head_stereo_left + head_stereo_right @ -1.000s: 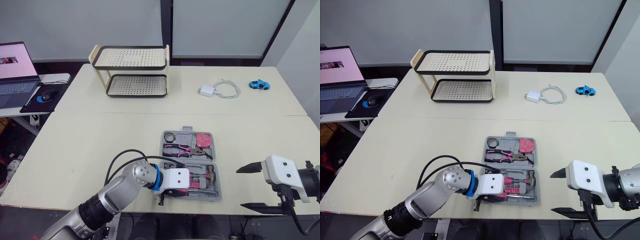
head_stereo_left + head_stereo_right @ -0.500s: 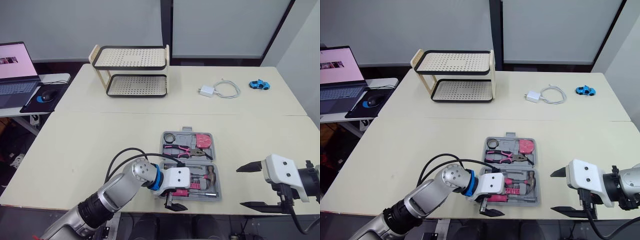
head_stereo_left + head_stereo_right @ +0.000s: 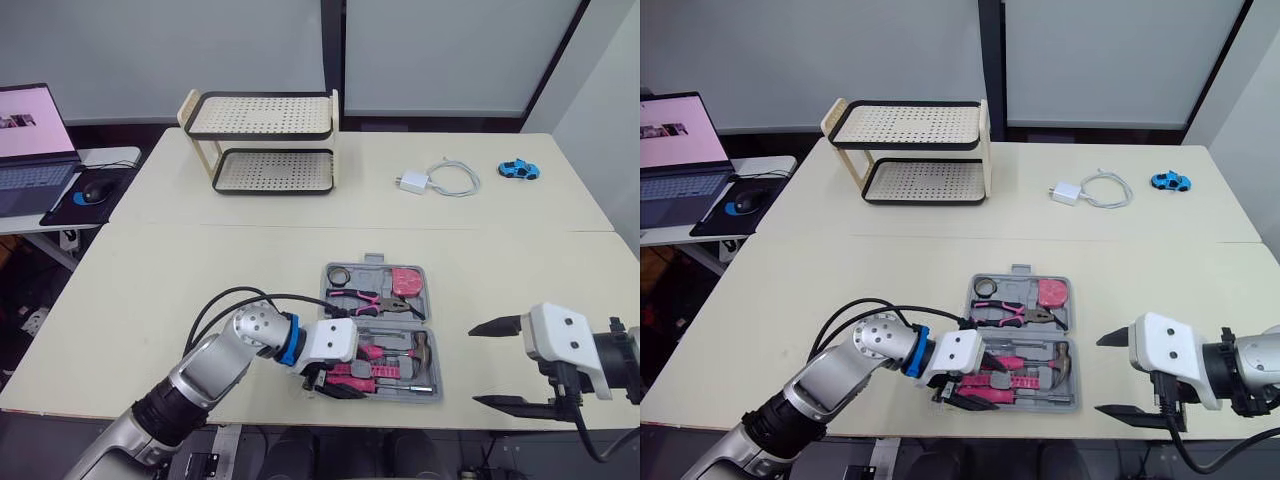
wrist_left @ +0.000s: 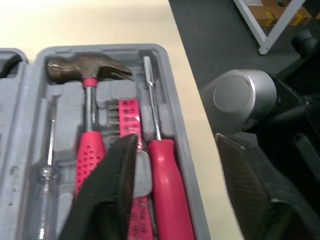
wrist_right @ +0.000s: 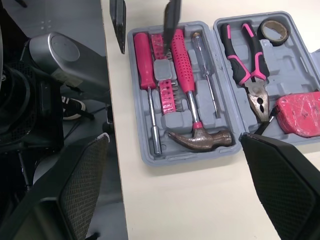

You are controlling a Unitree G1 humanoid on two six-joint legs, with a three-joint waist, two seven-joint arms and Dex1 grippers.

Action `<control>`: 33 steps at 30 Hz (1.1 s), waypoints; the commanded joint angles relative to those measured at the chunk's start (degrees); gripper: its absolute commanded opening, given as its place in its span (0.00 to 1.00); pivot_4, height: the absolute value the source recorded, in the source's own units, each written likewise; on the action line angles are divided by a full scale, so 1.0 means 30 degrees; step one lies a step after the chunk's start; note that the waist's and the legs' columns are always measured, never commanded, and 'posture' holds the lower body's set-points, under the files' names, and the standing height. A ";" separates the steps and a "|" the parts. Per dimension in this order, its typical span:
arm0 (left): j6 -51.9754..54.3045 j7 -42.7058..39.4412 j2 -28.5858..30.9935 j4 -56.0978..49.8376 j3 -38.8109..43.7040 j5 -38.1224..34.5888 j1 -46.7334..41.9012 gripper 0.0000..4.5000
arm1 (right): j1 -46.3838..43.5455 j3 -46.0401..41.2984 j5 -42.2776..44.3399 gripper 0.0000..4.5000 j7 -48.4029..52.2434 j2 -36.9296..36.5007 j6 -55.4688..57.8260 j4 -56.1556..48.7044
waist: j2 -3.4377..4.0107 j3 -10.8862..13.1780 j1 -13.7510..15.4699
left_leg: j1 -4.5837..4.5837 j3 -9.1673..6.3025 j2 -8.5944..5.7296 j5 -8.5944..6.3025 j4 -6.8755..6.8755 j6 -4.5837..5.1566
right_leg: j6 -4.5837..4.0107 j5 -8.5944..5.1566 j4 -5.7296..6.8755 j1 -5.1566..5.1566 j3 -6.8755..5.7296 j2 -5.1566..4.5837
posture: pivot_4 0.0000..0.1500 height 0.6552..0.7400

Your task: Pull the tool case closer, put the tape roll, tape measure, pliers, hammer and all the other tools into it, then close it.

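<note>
The grey tool case (image 3: 432, 340) lies open and flat near the table's front edge. Its far half holds the tape roll (image 3: 339, 274), pink-handled pliers (image 3: 370, 300) and pink tape measure (image 3: 406, 281). The near half holds the hammer (image 5: 200, 137), a red screwdriver (image 5: 145, 70), a clear screwdriver and a bit strip. My left gripper (image 3: 320, 380) is open at the case's near left corner. One finger (image 4: 110, 190) hovers over the bits; the other is beyond the case's front wall. My right gripper (image 3: 473, 363) stands open to the right of the case, holding nothing.
A two-tier perforated rack (image 3: 262, 140) stands at the back left. A white charger with its cable (image 3: 435, 180) and a blue toy car (image 3: 519, 169) lie at the back right. A laptop (image 3: 35, 140) sits on a side table. The table's front edge runs just below the case.
My left gripper swung left and back, rising a little over the case's near left corner. The right gripper has barely shifted.
</note>
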 commanded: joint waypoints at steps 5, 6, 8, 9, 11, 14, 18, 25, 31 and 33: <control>-0.1400 0.0473 -0.0689 0.0933 -0.0772 0.1109 0.0198 0.00 | -0.0188 -0.0089 0.0493 1.00 -0.0227 0.0040 0.0060 -0.0631 | 0.0001 -0.0001 -0.0002 | 0.0000 -0.0001 0.0001 0.0000 0.0000 0.0001 | 0.0000 0.0000 0.0003 0.0000 -0.0003 0.0001 | 1.00 1.00; -0.1590 0.0672 -0.0848 0.1219 -0.0890 0.1392 0.0193 0.00 | -0.0207 -0.0055 0.0501 1.00 -0.0242 0.0025 0.0061 -0.0630 | 0.0002 -0.0001 -0.0001 | 0.0001 0.0001 0.0000 0.0000 0.0000 0.0000 | 0.0000 0.0000 0.0003 0.0000 -0.0002 0.0000 | 1.00 1.00; -0.1813 0.0835 -0.1055 0.1583 -0.1030 0.1754 0.0201 0.00 | -0.0214 -0.0022 0.0513 1.00 -0.0262 -0.0003 0.0041 -0.0616 | 0.0002 -0.0001 -0.0003 | 0.0001 -0.0002 0.0002 0.0000 0.0000 0.0001 | 0.0000 0.0000 0.0004 0.0000 -0.0004 0.0001 | 1.00 1.00; -0.1865 0.0837 -0.1122 0.1677 -0.1043 0.1855 0.0214 0.00 | -0.0214 -0.0019 0.0521 1.00 -0.0269 -0.0015 0.0032 -0.0609 | 0.0002 -0.0001 -0.0006 | 0.0001 -0.0001 0.0001 0.0000 0.0000 0.0001 | 0.0000 0.0000 0.0004 0.0000 -0.0005 0.0001 | 1.00 1.00; -0.1963 0.0863 -0.1254 0.1908 -0.1154 0.2100 0.0216 0.00 | -0.0228 -0.0014 0.0537 1.00 -0.0274 -0.0050 0.0019 -0.0585 | 0.0002 -0.0001 -0.0006 | 0.0001 0.0001 0.0002 0.0000 0.0000 0.0000 | 0.0000 0.0000 0.0005 0.0000 -0.0003 0.0001 | 1.00 1.00; -0.2149 0.0877 -0.1382 0.2444 -0.1480 0.2539 0.0131 0.00 | -0.0190 -0.0027 0.0545 1.00 -0.0274 -0.0081 -0.0014 -0.0576 | 0.0001 -0.0002 -0.0004 | 0.0001 0.0001 -0.0001 0.0000 0.0001 0.0001 | 0.0000 0.0000 0.0005 0.0000 -0.0003 0.0001 | 1.00 1.00; -0.1982 0.0916 -0.1451 0.2597 -0.1622 0.2859 0.0209 0.00 | -0.0204 -0.0018 0.0564 1.00 -0.0292 -0.0095 0.0000 -0.0575 | 0.0004 -0.0004 -0.0007 | 0.0004 -0.0001 0.0002 0.0000 0.0001 0.0000 | 0.0000 0.0000 0.0007 0.0000 -0.0003 0.0001 | 1.00 1.00; -0.1824 0.1277 -0.1438 0.3210 -0.1857 0.3428 0.0509 0.00 | -0.0133 -0.0044 0.0512 1.00 -0.0171 -0.0158 -0.0049 -0.0522 | 0.0007 -0.0017 -0.0005 | 0.0019 -0.0002 0.0001 0.0000 0.0001 0.0001 | 0.0000 0.0000 0.0008 0.0016 -0.0003 0.0001 | 1.00 1.00; -0.1304 0.0820 -0.1486 0.2274 -0.0917 0.1910 0.0816 0.00 | -0.0235 -0.0220 0.0853 1.00 -0.0222 0.0007 0.0050 -0.0591 | 0.0010 -0.0026 -0.0015 | 0.0045 -0.0002 0.0001 -0.0001 0.0000 0.0002 | 0.0001 0.0000 0.0007 0.0043 -0.0002 0.0001 | 1.00 1.00; -0.0584 0.0502 -0.1188 0.1056 0.0047 0.0688 0.0991 0.00 | -0.0366 -0.0462 0.1265 1.00 -0.0496 0.0171 0.0376 -0.0592 | 0.0009 -0.0024 -0.0049 | 0.0043 -0.0001 0.0007 -0.0001 -0.0001 0.0002 | 0.0000 0.0000 0.0009 0.0036 -0.0001 0.0002 | 1.00 1.00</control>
